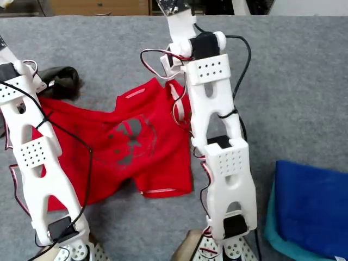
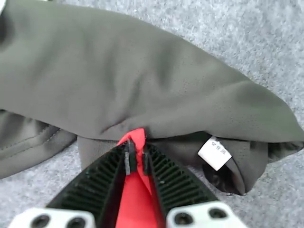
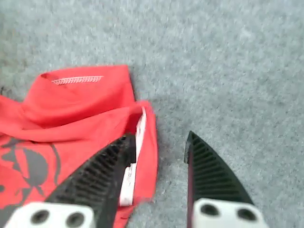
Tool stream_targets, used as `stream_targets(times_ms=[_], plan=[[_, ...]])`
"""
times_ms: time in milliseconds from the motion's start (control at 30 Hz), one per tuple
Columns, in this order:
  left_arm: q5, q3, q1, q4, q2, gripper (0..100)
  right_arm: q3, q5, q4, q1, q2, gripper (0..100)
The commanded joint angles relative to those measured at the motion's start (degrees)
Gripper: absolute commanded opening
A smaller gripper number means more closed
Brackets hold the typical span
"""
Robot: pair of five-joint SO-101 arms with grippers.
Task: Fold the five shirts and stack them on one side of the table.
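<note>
The red shirt [image 1: 136,141] lies spread left of the worktop's [image 1: 293,81] middle. The left gripper [image 2: 136,153] pinches its fabric beside a dark shirt [image 2: 142,80]. The right gripper [image 3: 160,138] stands part open over its edge. A blue shirt [image 1: 312,209] lies folded at the right edge.

You get bright, even light from above across the bench [image 1: 304,81]. Shadows are soft: a faint one beside the red shirt [image 3: 80,109], a deeper one under the dark shirt [image 2: 142,80] fold.
</note>
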Motion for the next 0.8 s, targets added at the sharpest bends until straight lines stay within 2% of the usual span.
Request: stream_targets(times_ms=[0,133,367,767], plan=[[-0.6,-2.2,0.1,-0.9,-1.0,2,-2.5,-2.1,1.1,1.0,-8.6,18.5],[-0.6,-2.2,0.3,-0.8,-0.9,2,0.0,-2.3,-0.9,0.8,-10.9,18.5],[-0.6,-2.2,0.3,-0.7,-0.8,2,9.1,-2.2,-16.6,-2.1,0.4,18.4],[-0.3,-1.9,0.3,-0.7,-0.8,2,0.4,-1.8,-33.1,-3.6,24.5,18.4]])
